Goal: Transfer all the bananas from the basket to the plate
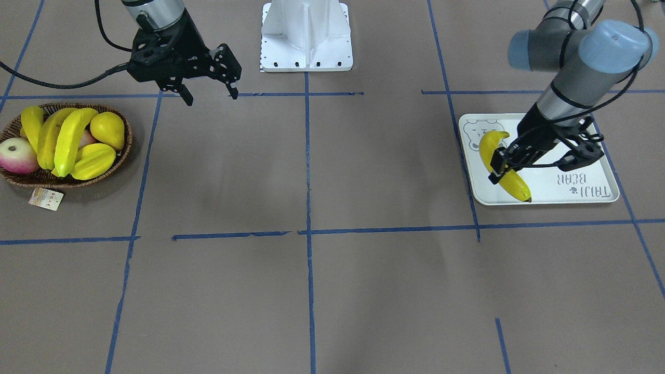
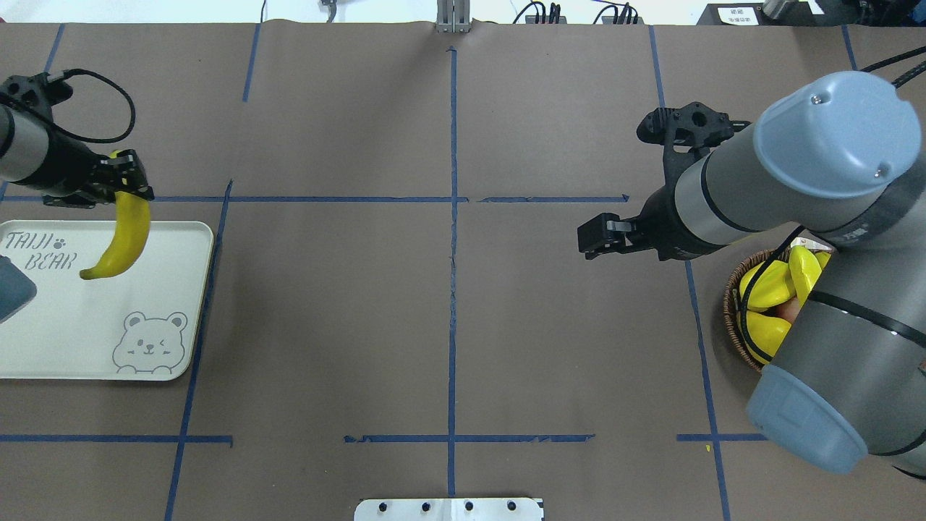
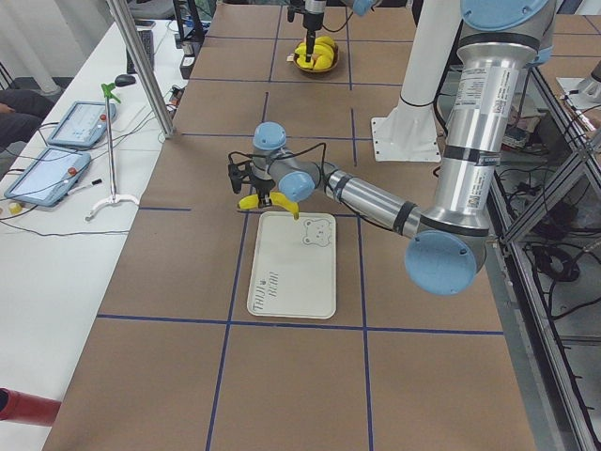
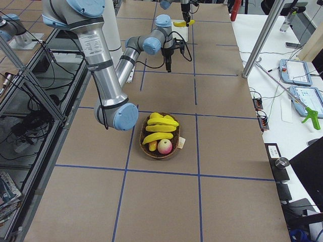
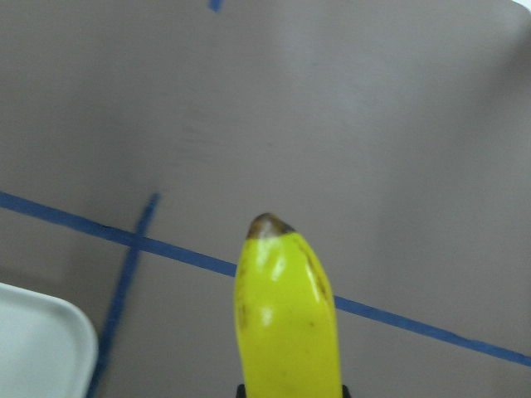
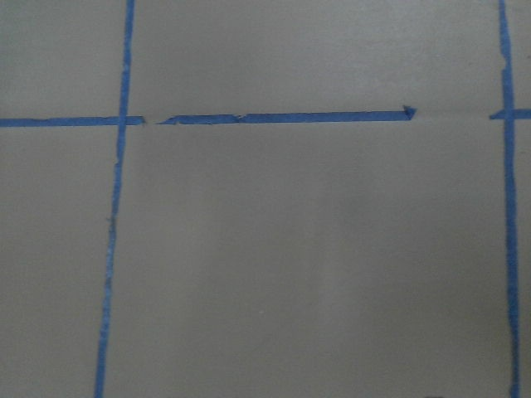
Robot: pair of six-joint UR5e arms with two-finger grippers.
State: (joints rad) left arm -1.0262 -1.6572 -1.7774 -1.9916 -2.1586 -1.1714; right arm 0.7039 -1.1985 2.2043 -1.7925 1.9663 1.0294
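We work over a brown paper-covered worktop ruled with blue tape. Toward its left end lies the cream rectangular plate printed with a bear. Toward its right end sits the shallow oval dark-brown wicker basket.

The left tool is clenched around the middle of a long curved bright-yellow plastic banana. The fruit sticks out on both sides of that grip, its long axis slanting across the plate's far corner and one tip over the plate. We cannot tell whether the tip touches. The plate lies directly below, so we judge that a short lowering and a release would finish this step.

The right tool is spread wide and empty. It hovers above bare worktop just beside the basket, on the side toward the worktop's middle.

Three more bananas lie side by side in the basket. Their long axes run from the robot's edge toward the operators' edge. With them are a ridged yellow starfruit, a plump yellow pear and a pink-and-cream apple. The right arm is far nearer to them.
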